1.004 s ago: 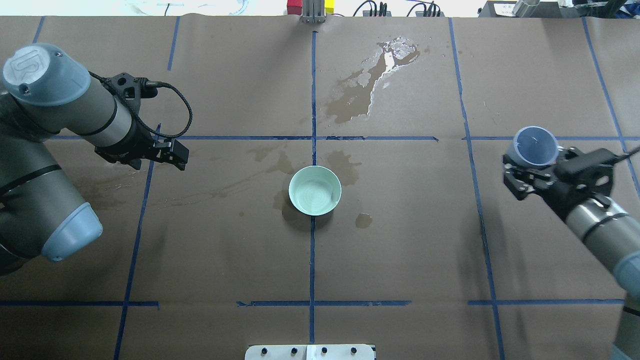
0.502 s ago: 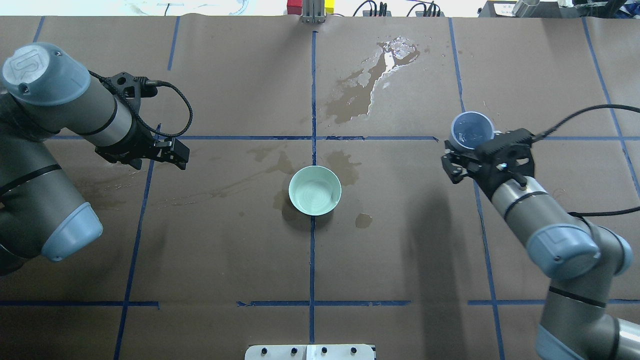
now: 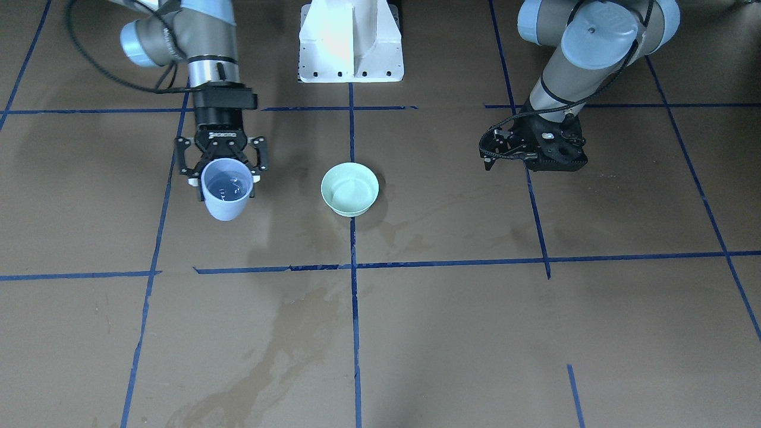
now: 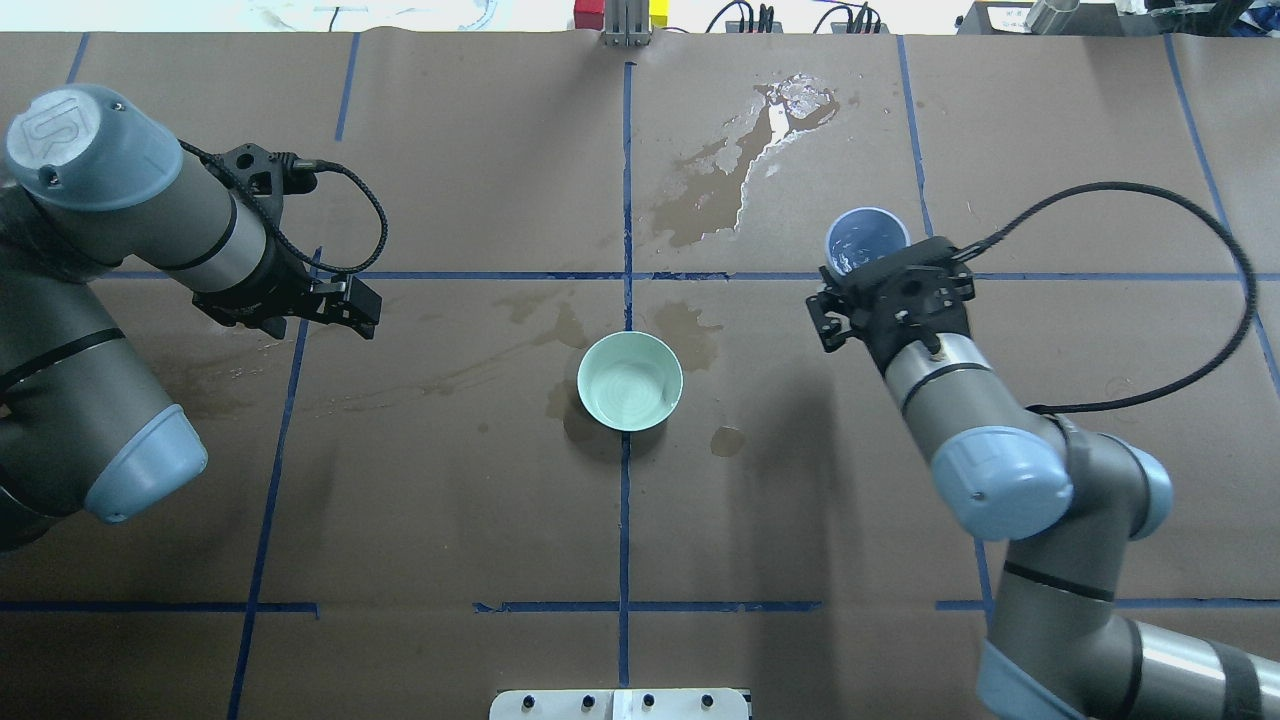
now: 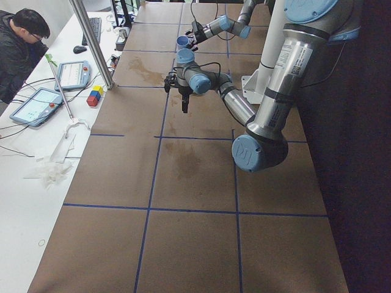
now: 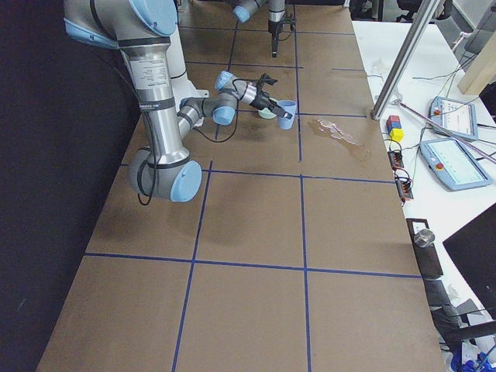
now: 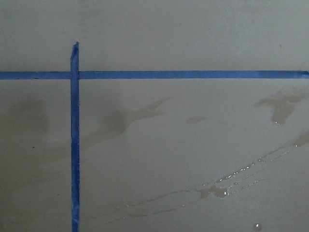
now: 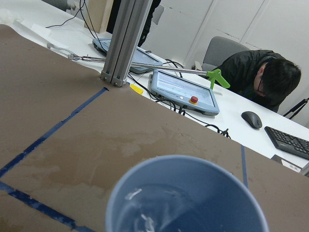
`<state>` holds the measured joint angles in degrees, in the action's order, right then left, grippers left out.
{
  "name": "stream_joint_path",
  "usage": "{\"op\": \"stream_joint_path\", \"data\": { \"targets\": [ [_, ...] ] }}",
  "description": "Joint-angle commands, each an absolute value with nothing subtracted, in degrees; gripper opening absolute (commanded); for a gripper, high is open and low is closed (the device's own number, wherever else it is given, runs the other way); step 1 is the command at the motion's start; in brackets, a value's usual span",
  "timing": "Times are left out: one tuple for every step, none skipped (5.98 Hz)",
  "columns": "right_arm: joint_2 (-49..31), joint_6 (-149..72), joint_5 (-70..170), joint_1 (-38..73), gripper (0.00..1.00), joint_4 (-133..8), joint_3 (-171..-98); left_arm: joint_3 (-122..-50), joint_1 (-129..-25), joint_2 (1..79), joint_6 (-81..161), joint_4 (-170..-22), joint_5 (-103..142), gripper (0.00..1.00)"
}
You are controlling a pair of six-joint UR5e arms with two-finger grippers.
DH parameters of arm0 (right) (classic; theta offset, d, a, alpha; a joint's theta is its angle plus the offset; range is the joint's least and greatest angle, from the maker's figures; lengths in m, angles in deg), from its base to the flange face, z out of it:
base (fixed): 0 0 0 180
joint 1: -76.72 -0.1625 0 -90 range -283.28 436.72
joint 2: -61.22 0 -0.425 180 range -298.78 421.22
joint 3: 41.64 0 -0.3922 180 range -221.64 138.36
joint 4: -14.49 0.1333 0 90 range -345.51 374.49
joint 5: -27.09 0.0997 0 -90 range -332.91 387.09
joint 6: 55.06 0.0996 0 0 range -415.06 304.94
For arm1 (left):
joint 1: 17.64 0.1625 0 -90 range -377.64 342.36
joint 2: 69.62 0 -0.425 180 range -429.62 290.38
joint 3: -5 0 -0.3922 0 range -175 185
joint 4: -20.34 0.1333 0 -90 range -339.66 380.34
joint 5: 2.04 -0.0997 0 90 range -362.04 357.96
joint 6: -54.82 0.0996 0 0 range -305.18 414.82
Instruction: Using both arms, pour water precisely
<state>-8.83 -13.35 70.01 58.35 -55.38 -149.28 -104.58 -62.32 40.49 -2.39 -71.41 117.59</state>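
The right gripper (image 4: 880,264) is clenched around a blue cup (image 4: 866,238), one finger on each side of its wall just under the rim. The cup is held clear of the table (image 4: 450,520), mouth up and roughly upright. The water (image 8: 154,212) lies inside the cup as a shallow, clear pool with a few bright glints on its surface, so it sits right between the gripper's fingers and slightly ahead of the wrist. None of it is leaving the rim.

A pale green bowl (image 4: 630,385) stands on the middle tape line of the brown paper table. In the overhead view the cup is well apart from the bowl, off toward the robot's right and a little farther from the robot's base.

The left gripper (image 4: 362,308) hangs low over the table on the other side of the bowl, well apart from it, with nothing in it; its fingers are wide open. Its wrist camera shows only a blue tape cross (image 7: 74,75) and thin wet streaks (image 7: 217,191) on the paper below.

A larger wet patch (image 4: 745,165) lies on the far part of the table, near the cup but not beneath it.
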Motion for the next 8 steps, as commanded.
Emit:
{"op": "stream_joint_path", "data": {
  "targets": [
    [-1.4,-13.7,61.5,63.7,0.0,-71.5,-149.2,-104.5,-62.3,40.7,-2.4,-71.4,117.6,1.0],
    [0.6,-13.8,58.9,64.7,0.0,-77.4,-149.1,-104.5,-62.3,40.7,-2.5,-71.4,117.7,1.0],
    [2.0,-13.8,58.3,64.9,0.0,-80.7,-147.4,-104.5,-62.3,40.8,-2.5,-71.4,117.7,1.0],
    [3.7,-13.8,56.7,64.9,0.0,-81.0,-143.5,-104.5,-62.3,40.9,-2.9,-71.4,117.7,1.0],
    [4.8,-13.8,56.4,64.9,0.0,-81.0,-141.1,-104.6,-62.3,40.8,-2.9,-71.4,117.7,1.0],
    [4.8,-13.8,56.3,65.1,0.0,-81.0,-140.4,-104.5,-62.3,40.8,-2.9,-71.4,117.7,1.0],
    [4.9,-13.9,55.6,65.4,0.0,-84.2,-140.4,-104.5,-62.3,40.8,-2.9,-71.4,117.7,1.0],
    [5.1,-14.1,55.3,65.6,0.0,-85.5,-140.4,-104.5,-62.3,40.8,-2.9,-71.4,117.7,1.0]
  ]
}}
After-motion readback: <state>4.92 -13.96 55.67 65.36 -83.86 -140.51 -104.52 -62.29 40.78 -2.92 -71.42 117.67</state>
